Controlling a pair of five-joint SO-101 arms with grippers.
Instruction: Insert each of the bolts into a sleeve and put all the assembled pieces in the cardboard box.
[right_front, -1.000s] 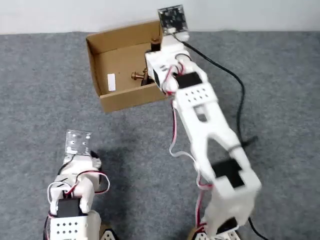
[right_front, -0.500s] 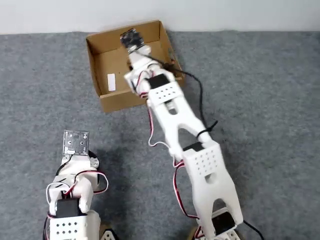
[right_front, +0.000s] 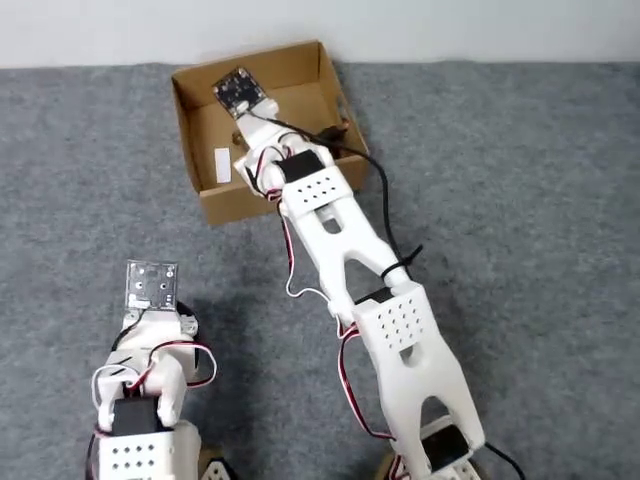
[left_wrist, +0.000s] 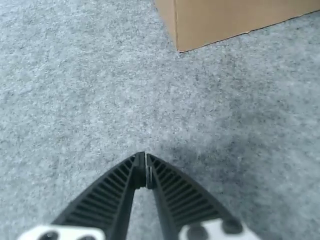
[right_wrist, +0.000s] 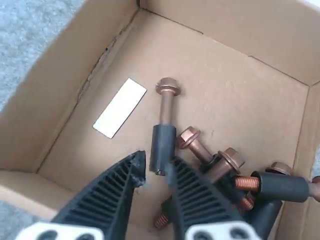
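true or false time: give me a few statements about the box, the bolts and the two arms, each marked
The left jaws are shut above grey carpet. True.
The cardboard box is empty. False: several bolts in sleeves lie in it.
A white label lies on the box floor. True.
The right jaws hang over carpet, away from the box. False: they are over the box's inside.
One bolt by the right jaws sits in a black sleeve. True.
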